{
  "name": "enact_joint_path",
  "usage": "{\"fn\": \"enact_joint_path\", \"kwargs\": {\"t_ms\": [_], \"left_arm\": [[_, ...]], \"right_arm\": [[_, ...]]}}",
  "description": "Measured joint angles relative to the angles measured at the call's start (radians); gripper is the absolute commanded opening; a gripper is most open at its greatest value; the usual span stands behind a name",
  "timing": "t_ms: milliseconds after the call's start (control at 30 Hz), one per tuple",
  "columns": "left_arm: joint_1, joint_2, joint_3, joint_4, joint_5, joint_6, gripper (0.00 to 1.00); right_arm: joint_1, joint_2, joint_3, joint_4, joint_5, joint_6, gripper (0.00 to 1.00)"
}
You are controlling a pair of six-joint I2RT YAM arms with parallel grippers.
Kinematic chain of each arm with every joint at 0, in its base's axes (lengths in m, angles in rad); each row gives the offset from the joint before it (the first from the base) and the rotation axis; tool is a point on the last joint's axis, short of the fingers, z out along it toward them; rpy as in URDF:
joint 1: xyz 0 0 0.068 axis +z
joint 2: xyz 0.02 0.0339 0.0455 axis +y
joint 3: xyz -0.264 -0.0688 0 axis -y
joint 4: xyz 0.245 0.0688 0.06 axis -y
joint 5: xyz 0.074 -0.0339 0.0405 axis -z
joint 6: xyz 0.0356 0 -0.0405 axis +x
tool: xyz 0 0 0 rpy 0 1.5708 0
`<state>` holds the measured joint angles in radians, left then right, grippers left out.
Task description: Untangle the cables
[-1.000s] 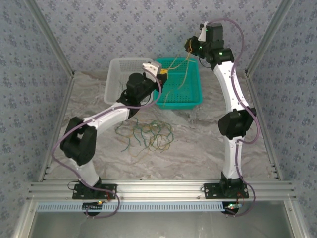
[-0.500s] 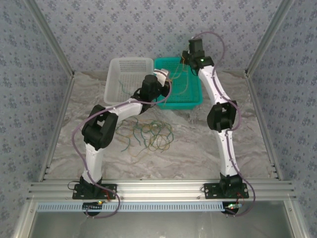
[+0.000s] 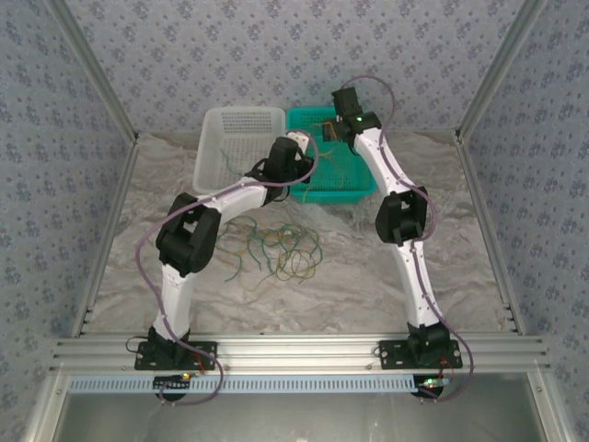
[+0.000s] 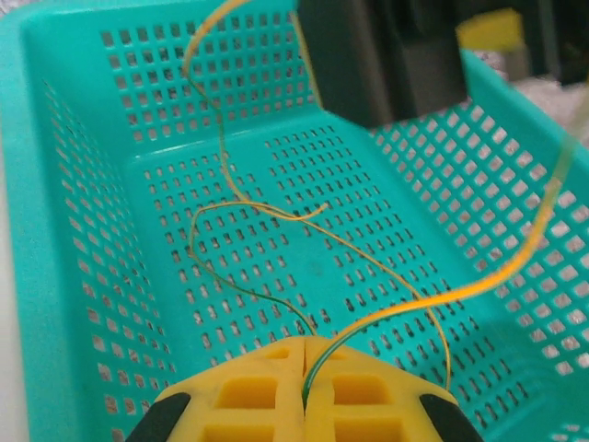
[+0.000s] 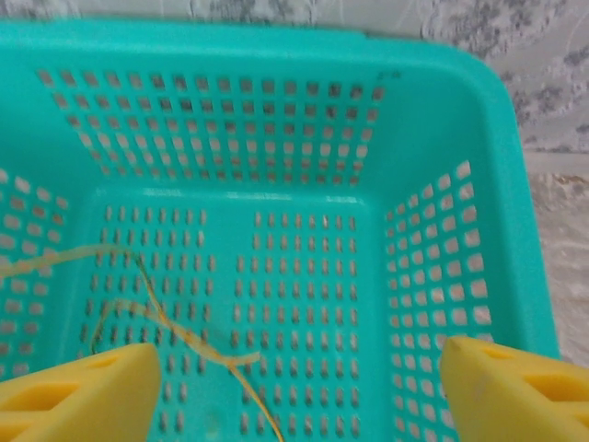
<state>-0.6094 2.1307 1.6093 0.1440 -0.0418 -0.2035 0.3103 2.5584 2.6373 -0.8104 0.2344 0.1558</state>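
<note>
Seen from the left wrist camera, left gripper [image 4: 304,368] at bottom centre of the frame, yellow fingertips pressed tight together and clamped on the held cables [image 4: 241,198]: thin yellow and green strands coming out of the seam between the tips. Loops running up and to the left over the perforated floor of a teal basket [image 4: 55,230], one strand climbing to the top edge of the frame. A blurred orange-yellow strand curving away toward the right edge. Dark blocky housing [image 4: 382,55] at top centre, hanging over the basket.

Seen from the right wrist camera, right gripper [image 5: 294,391] spread wide apart, one yellow finger in the lower left corner and the other in the lower right, basket floor showing between them. Pale tan cables [image 5: 175,327] lying on that floor at lower left, close to the finger there; contact too unclear to tell.

Seen from overhead, both arms reaching into the teal basket at upper centre, a white basket [image 3: 241,138] just beside it on the left. Cable heap [image 3: 276,250] of green and yellow loops on the marbled table [image 3: 386,276] at centre frame, below the baskets and between the two arms.
</note>
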Motion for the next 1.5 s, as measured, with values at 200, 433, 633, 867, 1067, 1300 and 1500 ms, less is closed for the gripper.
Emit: {"fn": "enact_joint_path", "kwargs": {"t_ms": [200,433,633,867,1067,1300,1500], "left_arm": [[0.001,0.055,0.119,-0.116,-0.023,-0.003,0.0],[-0.002,0.125,0.256,-0.285,-0.056,0.019,0.0],[-0.004,0.145,0.283,-0.369,-0.108,0.043,0.0],[-0.013,0.162,0.31,-0.428,-0.116,0.054,0.26],[-0.034,0.164,0.419,-0.502,-0.148,0.098,0.55],[-0.087,0.16,0.647,-0.645,-0.191,0.143,0.62],[-0.104,-0.138,0.393,-0.6,-0.204,0.098,0.81]], "right_arm": [[-0.003,-0.085,-0.023,-0.165,0.013,0.011,0.87],[-0.008,-0.217,-0.023,-0.376,0.124,0.015,0.85],[-0.118,-0.384,-0.257,-0.365,-0.175,0.118,0.83],[-0.147,-0.427,-0.336,-0.34,-0.26,0.17,0.84],[-0.097,-0.541,-0.478,-0.287,-0.285,0.185,0.84],[-0.071,-0.654,-0.538,-0.228,-0.246,0.2,0.84],[-0.04,-0.894,-0.88,-0.06,-0.212,0.227,0.83]]}}
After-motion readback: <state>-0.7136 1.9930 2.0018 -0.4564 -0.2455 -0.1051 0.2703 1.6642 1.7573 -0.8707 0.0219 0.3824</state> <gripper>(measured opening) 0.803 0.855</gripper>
